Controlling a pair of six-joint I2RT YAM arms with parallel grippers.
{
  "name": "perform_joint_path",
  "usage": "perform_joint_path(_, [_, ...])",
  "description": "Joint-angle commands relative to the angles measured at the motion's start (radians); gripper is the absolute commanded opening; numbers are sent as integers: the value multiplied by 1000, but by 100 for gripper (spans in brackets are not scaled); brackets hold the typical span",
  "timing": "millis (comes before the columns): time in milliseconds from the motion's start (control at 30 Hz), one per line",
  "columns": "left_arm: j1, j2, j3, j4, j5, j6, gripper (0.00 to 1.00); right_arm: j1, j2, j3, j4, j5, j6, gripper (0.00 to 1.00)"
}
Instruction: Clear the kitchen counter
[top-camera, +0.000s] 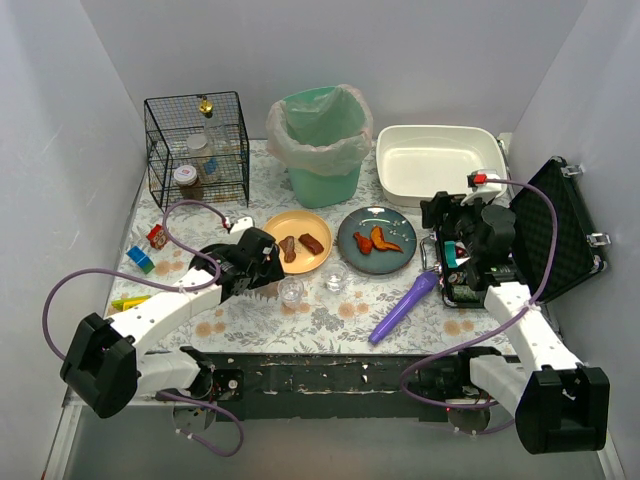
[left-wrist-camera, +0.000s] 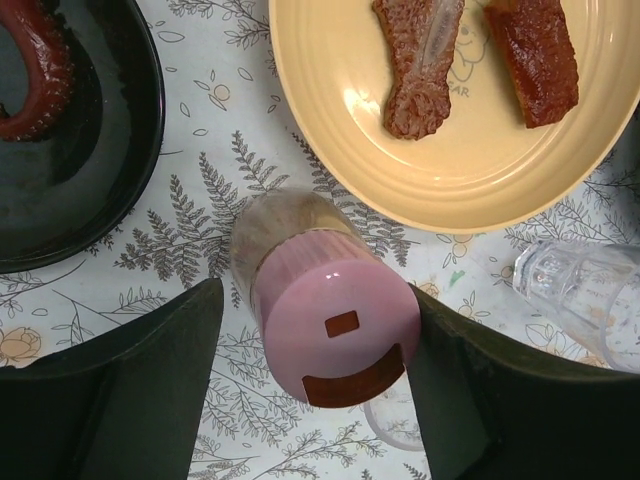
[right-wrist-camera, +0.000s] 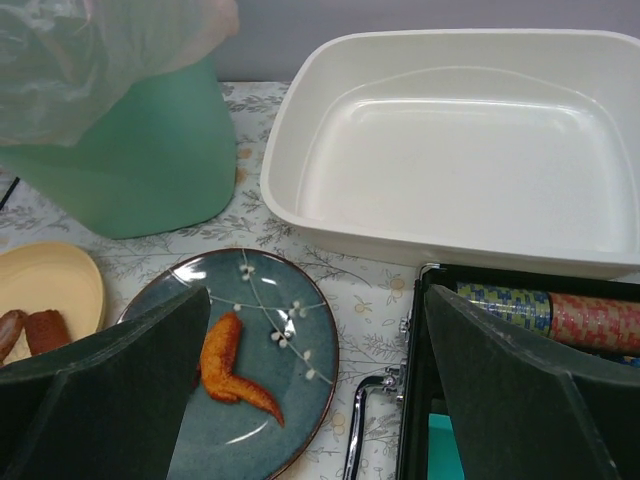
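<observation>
The kitchen counter (top-camera: 330, 320) is a fern-and-flower cloth. On it are a yellow plate (top-camera: 297, 241) with two brown meat pieces, a blue plate (top-camera: 377, 240) with an orange wing, a purple tool (top-camera: 405, 305) and two small clear cups (top-camera: 291, 290) (top-camera: 336, 277). My left gripper (top-camera: 268, 262) is open around a pink-lidded shaker (left-wrist-camera: 335, 320). The right finger is at the lid and there is a small gap on the left. The shaker is hidden in the top view. My right gripper (top-camera: 450, 225) is open and empty, above the gap between the blue plate (right-wrist-camera: 280, 380) and the case.
A green lined bin (top-camera: 322, 140) and a white basin (top-camera: 435, 160) stand at the back. A wire basket (top-camera: 197, 148) with jars is at the back left. An open black case (top-camera: 550, 235) holding stacks of poker chips is on the right. Small toys (top-camera: 140, 258) lie on the left.
</observation>
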Motion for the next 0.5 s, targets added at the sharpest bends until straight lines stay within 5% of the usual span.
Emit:
perform_joint_path(0, [-4,3,10,25,-46,19,63,4,-44,-17,-22,-51,26,97])
perform_joint_path(200, [-2,3,39,23,-66,48,38,6,-70,-40,-21,-91,41,95])
perform_joint_path(333, [-2,-21,86,-4,-106,65,2,4,-76,-37,-30,-120,35,92])
perform_joint_path(467, [7,-24,189,-23,-226,149,0,13,-105,-18,-51,-145,33,89])
